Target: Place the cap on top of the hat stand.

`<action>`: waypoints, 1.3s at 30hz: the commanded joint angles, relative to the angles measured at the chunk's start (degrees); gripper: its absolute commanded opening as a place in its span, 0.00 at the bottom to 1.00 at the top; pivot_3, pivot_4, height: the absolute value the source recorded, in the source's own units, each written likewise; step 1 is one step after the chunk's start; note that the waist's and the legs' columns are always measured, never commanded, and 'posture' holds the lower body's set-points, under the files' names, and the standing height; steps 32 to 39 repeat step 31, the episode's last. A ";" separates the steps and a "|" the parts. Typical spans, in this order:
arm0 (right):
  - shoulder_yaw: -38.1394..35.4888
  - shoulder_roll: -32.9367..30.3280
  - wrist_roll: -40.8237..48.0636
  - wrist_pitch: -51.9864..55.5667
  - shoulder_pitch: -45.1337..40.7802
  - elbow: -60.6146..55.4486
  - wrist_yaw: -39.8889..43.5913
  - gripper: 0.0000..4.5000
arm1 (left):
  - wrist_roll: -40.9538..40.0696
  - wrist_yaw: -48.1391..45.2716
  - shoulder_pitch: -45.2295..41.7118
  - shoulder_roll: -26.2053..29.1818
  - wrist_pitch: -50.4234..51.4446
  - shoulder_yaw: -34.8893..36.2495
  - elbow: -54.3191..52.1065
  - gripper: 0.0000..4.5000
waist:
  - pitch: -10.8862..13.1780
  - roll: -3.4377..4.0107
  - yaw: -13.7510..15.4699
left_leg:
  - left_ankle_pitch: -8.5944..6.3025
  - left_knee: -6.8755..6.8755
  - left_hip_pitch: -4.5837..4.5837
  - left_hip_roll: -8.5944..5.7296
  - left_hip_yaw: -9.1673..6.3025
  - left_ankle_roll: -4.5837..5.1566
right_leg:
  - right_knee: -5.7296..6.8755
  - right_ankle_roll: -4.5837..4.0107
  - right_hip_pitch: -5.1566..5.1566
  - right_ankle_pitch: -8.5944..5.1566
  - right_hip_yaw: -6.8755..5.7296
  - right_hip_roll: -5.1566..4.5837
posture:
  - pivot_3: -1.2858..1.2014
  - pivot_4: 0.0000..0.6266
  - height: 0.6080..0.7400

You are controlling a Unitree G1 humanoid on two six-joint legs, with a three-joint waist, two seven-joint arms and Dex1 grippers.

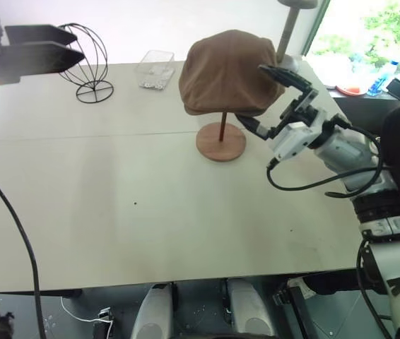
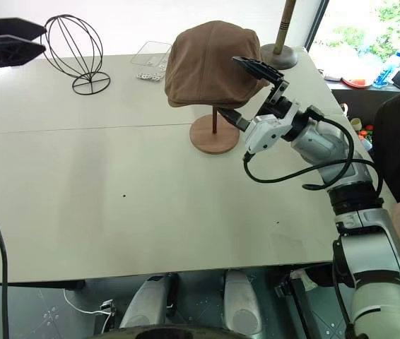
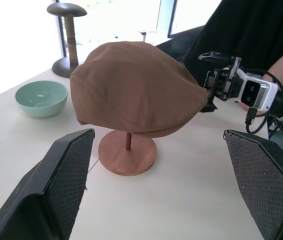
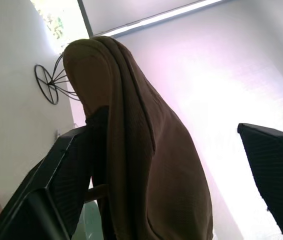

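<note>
- The counter (image 1: pixel 115 212) is pale and broad, carrying everything.
- The cap (image 1: pixel 228 70) sits draped over the top of the hat stand (image 1: pixel 221 141), hiding its upper disc (only rod and round base show).
- The right gripper (image 2: pixel 246 92) is at the cap's edge, jaws spread, one finger above the brim and one below, not pinching it.
- The left gripper (image 3: pixel 156 185) hangs well apart from the cap, jaws spread wide.
- A wire head form (image 1: pixel 87 60) stands at the counter's far left.
- A green bowl (image 3: pixel 40 97) rests near the grey pedestal stand (image 3: pixel 67 35).
</note>
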 commanded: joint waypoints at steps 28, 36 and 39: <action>-17.60 -26.31 60.18 89.84 -8.63 -13.55 50.86 0.95 | 4.31 -4.54 -1.40 -1.09 -8.92 0.21 5.03 0.96 | 0.01 -0.12 -0.10 | -0.04 -0.08 0.55 0.02 0.30 0.05 | 0.25 -0.15 0.21 -0.21 0.30 -0.02 | 0.52 0.24 1.00; -16.49 -26.61 58.87 90.53 -9.59 -12.31 54.21 0.95 | 3.99 -3.91 -0.65 -0.51 -8.18 0.71 4.05 0.96 | 0.01 -0.11 -0.11 | -0.06 -0.07 0.52 0.02 0.31 0.07 | 0.26 0.01 0.18 -0.17 0.31 -0.02 | 0.52 0.24 1.00; -16.49 -26.61 58.87 90.53 -9.59 -12.31 54.21 0.95 | 3.99 -3.91 -0.65 -0.51 -8.18 0.71 4.05 0.96 | 0.01 -0.11 -0.11 | -0.06 -0.07 0.52 0.02 0.31 0.07 | 0.26 0.01 0.18 -0.17 0.31 -0.02 | 0.52 0.24 1.00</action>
